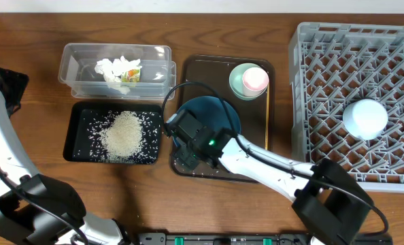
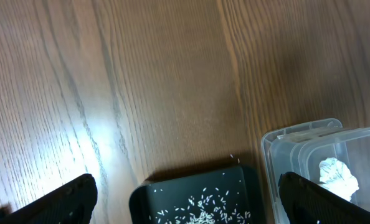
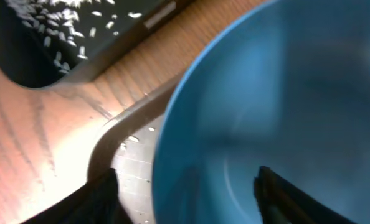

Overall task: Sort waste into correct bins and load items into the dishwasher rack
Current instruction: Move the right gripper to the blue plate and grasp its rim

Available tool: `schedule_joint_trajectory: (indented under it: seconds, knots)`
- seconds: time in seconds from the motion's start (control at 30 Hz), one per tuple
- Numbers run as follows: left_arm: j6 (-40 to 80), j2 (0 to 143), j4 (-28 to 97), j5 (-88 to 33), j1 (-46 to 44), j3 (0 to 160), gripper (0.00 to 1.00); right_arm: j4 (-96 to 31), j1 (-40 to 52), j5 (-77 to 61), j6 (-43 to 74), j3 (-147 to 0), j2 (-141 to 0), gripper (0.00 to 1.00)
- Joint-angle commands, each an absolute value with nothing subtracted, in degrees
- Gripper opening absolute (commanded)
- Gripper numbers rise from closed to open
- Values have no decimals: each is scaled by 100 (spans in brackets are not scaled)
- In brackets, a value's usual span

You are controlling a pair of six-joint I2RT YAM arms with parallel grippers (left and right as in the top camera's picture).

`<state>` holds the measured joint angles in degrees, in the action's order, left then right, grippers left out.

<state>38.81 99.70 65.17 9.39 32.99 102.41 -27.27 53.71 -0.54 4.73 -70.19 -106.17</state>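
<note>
Right gripper point(image 3: 185, 196), jaws spread, over large dark blue plate point(image 1: 215, 109), frame centre; flat rim may slip at closing. Left gripper point(image 2: 188, 202) released.

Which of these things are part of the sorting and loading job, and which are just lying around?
Job: rice, tissue, clear tub, black tray, plate, green bowl, pink cup, stick, pale bowl, rack.
Lying about: brown serving tray, table.
</note>
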Motion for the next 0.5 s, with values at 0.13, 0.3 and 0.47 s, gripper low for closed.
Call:
schedule_joint_trajectory:
  seconds: [0.13, 0.3, 0.47]
  knots:
    - [3865, 9998, 6532, 972, 3321, 10254, 95, -2794, 5544, 108, 357, -7146, -10785, 60]
    - [3865, 9998, 6532, 972, 3321, 10254, 95, -2915, 5701, 110, 421, -7146, -10993, 57]
    - [3865, 9998, 6532, 972, 3321, 10254, 95, -2897, 5861, 268, 427, -7146, -11028, 55]
